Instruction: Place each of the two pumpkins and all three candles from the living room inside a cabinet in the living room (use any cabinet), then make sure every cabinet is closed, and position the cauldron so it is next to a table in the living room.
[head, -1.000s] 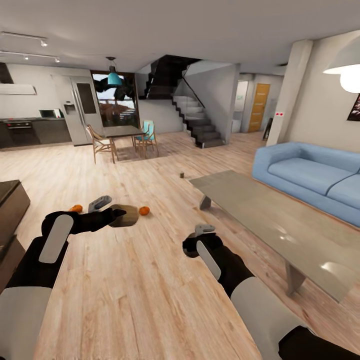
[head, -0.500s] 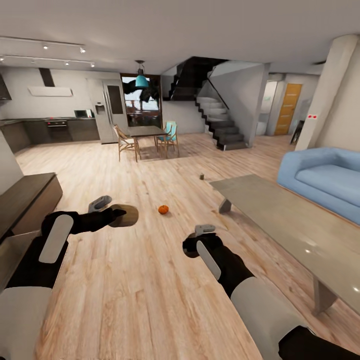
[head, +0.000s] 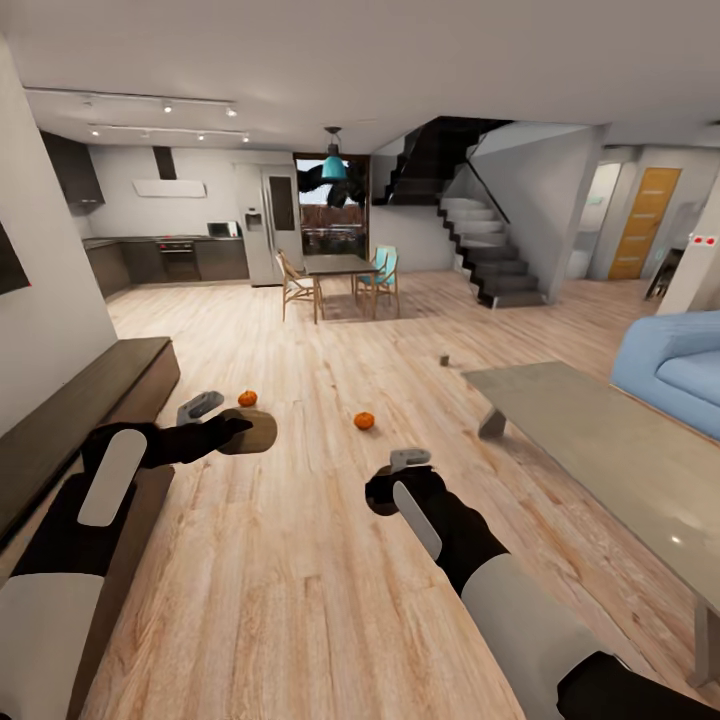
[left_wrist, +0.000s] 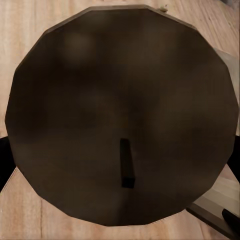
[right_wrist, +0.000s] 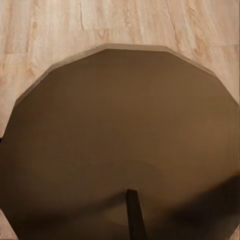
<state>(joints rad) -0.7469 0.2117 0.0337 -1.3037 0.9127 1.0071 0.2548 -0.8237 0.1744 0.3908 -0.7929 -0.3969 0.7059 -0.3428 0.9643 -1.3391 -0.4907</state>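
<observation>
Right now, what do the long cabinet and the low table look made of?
The cabinet: dark-brown wood, matte, going by its flat, evenly dark top. The low table: grey, maybe stone or concrete; its smooth top carries pale reflections, so slightly glossy. Renders leave both uncertain.

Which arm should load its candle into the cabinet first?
Probably left: the left gripper, holding a tan candle, hangs beside the dark cabinet; the right gripper sits farther out over the floor.

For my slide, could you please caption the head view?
Both arms raised over wood floor, two pumpkins ahead, the cabinet at left, grey table at right.
</observation>
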